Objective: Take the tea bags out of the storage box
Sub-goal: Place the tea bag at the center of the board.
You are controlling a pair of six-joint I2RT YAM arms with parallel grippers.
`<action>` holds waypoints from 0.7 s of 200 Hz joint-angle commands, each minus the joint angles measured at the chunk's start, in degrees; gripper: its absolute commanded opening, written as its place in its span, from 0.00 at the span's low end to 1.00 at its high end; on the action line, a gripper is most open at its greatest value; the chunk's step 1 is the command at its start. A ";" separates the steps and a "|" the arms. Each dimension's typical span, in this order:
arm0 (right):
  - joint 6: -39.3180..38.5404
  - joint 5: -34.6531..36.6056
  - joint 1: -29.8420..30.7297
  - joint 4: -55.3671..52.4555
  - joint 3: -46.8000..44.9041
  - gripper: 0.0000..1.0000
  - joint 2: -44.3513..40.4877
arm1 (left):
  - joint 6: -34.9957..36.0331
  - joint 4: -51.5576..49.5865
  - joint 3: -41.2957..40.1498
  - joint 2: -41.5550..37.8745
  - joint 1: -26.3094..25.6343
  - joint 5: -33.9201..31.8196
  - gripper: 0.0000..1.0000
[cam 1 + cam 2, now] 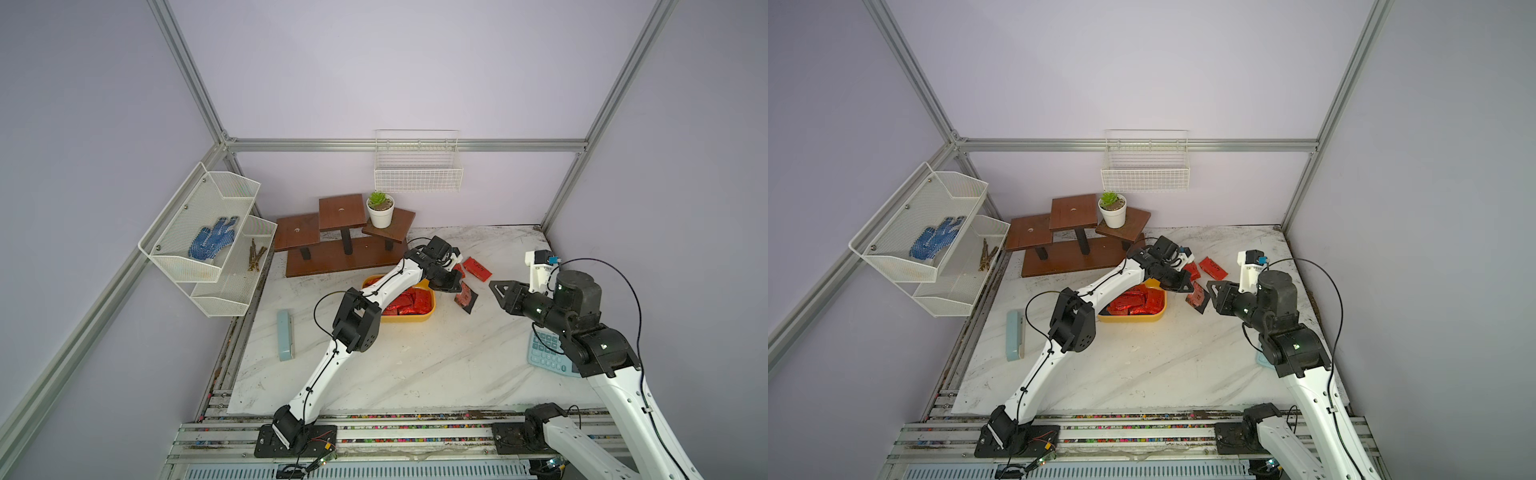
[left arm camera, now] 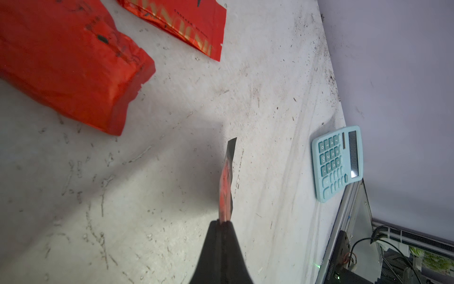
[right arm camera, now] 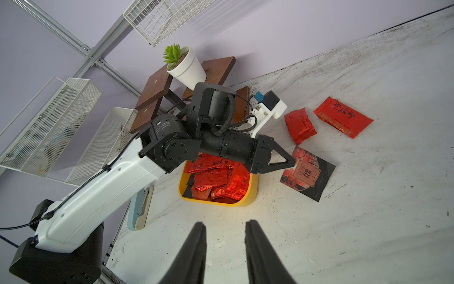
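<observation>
- The left jaws are clamped together on one corner of a flat black sachet (image 3: 308,173) with a red printed face. In the left wrist view the black sachet (image 2: 227,177) shows edge-on, sticking straight out from the tips.
- The right jaws stand apart and empty. In both top views they sit just right of the sachet with their tips turned toward it.
- The sachet is outside the storage box (image 1: 415,319), just right of its right wall, near the centre of both top views. Whether its free corner rests on the counter (image 1: 415,374) I cannot tell.
- The sachet's long line runs from the gripped corner toward the lower right of the top views. Its printed face is turned upward.
- The step in hand looks like laying this sachet down.
  - Lower it until the free corner bears on the counter, and only then part the jaws.
  - Lift straight off, so the thin packet neither clings nor drags back toward the box rim.
  - Keep the release clear of the right jaws, which are close by.
- Two red pouches (image 1: 477,268) lie on the counter just above the sachet in the frame, near it but apart.
- A heap of red tea bags (image 1: 409,303) fills the box, so most of the job seems to remain.
</observation>
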 commanded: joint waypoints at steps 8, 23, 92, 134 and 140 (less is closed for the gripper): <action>-0.37 -0.57 -0.32 -0.07 -0.97 0.33 -0.73 | -2.86 5.03 1.43 1.04 0.38 -1.72 0.05; -0.38 -0.48 -0.31 -0.06 -1.33 0.33 -0.89 | -3.72 5.95 1.37 1.22 0.39 -1.98 0.13; -0.56 -0.30 -0.31 -0.03 -1.94 0.38 -1.30 | -3.30 8.92 -1.32 -5.37 0.48 -4.75 0.56; -0.20 -2.98 -0.32 2.24 -3.40 0.43 -0.78 | -1.62 9.04 -8.50 -15.00 0.53 -7.82 0.56; -0.12 -3.59 -0.33 2.62 -3.60 0.43 -0.41 | -1.44 9.21 -10.44 -16.81 0.48 -8.48 0.56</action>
